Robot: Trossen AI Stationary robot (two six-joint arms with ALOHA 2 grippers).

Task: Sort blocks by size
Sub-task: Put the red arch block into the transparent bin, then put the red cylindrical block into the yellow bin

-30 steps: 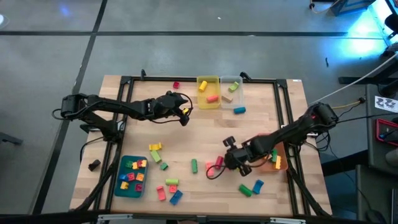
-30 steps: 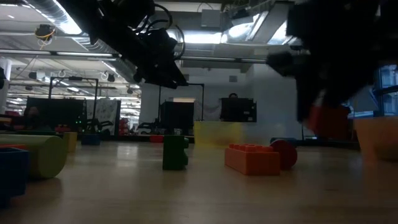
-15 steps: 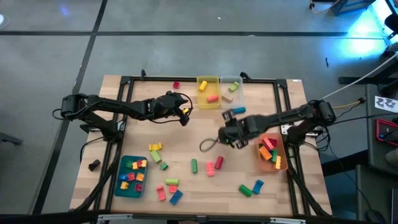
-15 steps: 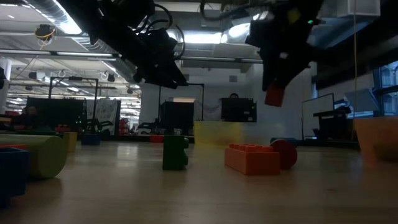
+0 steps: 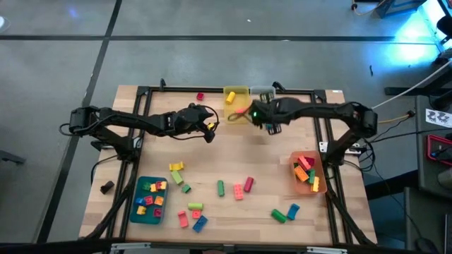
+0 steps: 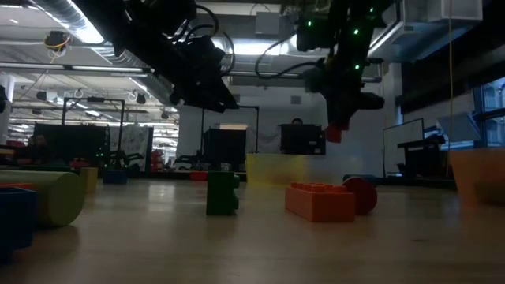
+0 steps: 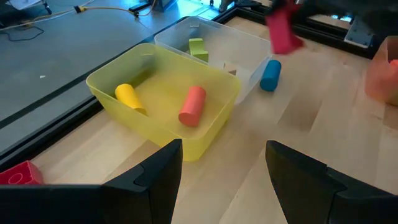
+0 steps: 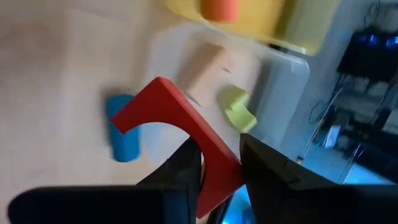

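Wooden table (image 5: 226, 166) (blocks scattered); right claw (image 8: 214, 163) pinches a red piece (image 8: 180, 134); left claw (image 7: 221, 168) spread.

Pale matt wood table (image 5: 212, 159); translucent plastic yellow bin (image 7: 163, 99); glossy blocks (image 5: 244, 185).

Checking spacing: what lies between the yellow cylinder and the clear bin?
In the left wrist view, a coral cylinder, inside the yellow bin.

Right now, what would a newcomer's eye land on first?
The right end effector, raised above the clear bin at the table's far edge, shut on a red block. Then the yellow bin beside it, and the open left end effector hovering nearby.
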